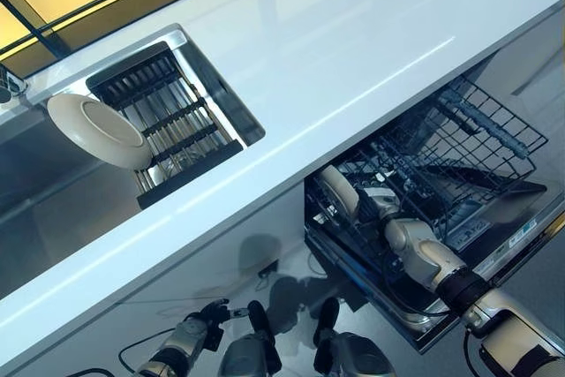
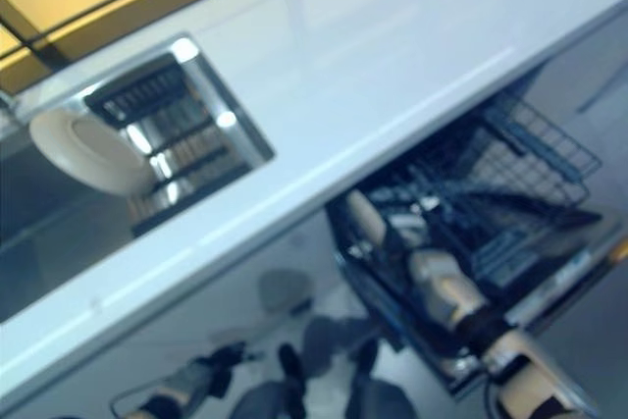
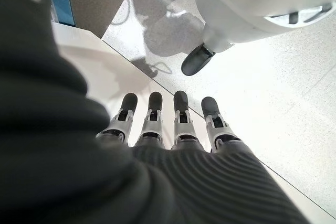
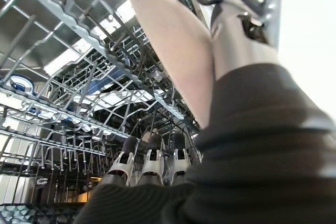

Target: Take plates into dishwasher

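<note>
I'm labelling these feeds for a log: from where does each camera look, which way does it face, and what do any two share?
Left eye view: head, looking down on the white countertop; both arms show.
Right eye view: beside it, same scene; both show the round cream plate in the sink.
Left wrist view: floorward along the idle left hand, fingers straight.
Right wrist view: into the wire dishwasher rack, along the right hand beside a second cream plate, which the eye views also show.

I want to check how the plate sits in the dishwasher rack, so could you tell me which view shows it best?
The right wrist view: the plate is close up, at an angle among the rack's tines, by the right hand. Both eye views show only its rim beside the arm; the left wrist view shows none.
</note>
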Available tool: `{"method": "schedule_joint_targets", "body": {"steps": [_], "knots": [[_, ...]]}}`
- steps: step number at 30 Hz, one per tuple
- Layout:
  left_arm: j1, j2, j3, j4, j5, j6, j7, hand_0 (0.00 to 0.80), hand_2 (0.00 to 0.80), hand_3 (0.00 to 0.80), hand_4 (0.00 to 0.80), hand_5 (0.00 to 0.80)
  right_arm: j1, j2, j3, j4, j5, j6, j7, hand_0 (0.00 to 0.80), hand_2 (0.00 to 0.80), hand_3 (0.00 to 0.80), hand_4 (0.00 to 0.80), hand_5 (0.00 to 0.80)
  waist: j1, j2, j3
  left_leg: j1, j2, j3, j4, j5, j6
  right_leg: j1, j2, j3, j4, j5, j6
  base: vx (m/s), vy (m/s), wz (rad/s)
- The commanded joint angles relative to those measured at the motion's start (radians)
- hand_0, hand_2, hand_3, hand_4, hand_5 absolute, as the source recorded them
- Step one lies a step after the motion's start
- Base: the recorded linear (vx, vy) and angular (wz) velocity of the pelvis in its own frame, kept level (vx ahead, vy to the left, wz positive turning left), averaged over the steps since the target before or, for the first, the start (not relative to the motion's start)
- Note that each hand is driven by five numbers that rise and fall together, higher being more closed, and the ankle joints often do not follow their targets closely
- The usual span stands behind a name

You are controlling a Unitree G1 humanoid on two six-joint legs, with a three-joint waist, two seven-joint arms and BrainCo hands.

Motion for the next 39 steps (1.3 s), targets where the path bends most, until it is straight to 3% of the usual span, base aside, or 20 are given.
{"method": "schedule_joint_targets", "body": {"steps": [1, 26, 33, 39], "knots": [[-0.009, 0.036, 0.005, 0.006, 0.006, -0.012, 0.018, 0.0, 0.0, 0.0, 0.0, 0.0, 0.076, 0.048, 0.048, -0.153, 0.061, -0.06, 0.01, 0.0, 0.0, 0.0, 0.0, 0.0, -0.022, -0.052, 0.01, -0.094, -0.008, 0.014, -0.024, 0.065, -0.07, 0.07, 0.018, 0.043, 0.032, -0.192, 0.029, 0.0, 0.0, 0.0], [0.065, 0.044, 0.038, -0.01, -0.034, -0.029, 0.052, 0.0, 0.0, 0.0, 0.0, 0.0, 0.242, -0.023, -0.218, -0.428, 0.379, -0.084, -0.082, 0.0, 0.0, 0.0, 0.0, 0.0, -0.067, -0.071, 0.009, -0.07, 0.011, 0.069, -0.024, 0.055, -0.061, 0.083, 0.032, 0.081, 0.035, -0.196, 0.027, 0.001, 0.0, -0.02], [0.098, 0.06, 0.06, -0.012, -0.043, -0.04, 0.052, 0.0, 0.0, 0.0, 0.0, 0.0, 0.327, -0.007, -0.346, -0.436, 0.736, -0.116, -0.102, 0.0, 0.0, 0.0, 0.0, 0.0, -0.079, -0.085, 0.001, -0.052, 0.011, 0.087, -0.024, 0.037, -0.051, 0.092, 0.033, 0.09, 0.037, -0.2, 0.028, 0.005, -0.001, -0.02], [0.14, 0.078, 0.079, -0.009, -0.046, -0.053, 0.042, 0.0, 0.0, 0.0, 0.0, 0.0, 0.405, 0.026, -0.503, -0.389, 0.98, -0.213, -0.128, 0.0, 0.0, 0.0, 0.0, 0.0, -0.091, -0.096, -0.022, -0.04, 0.011, 0.098, -0.007, 0.009, -0.042, 0.102, 0.026, 0.093, 0.038, -0.205, 0.029, 0.037, -0.003, -0.04]]}}
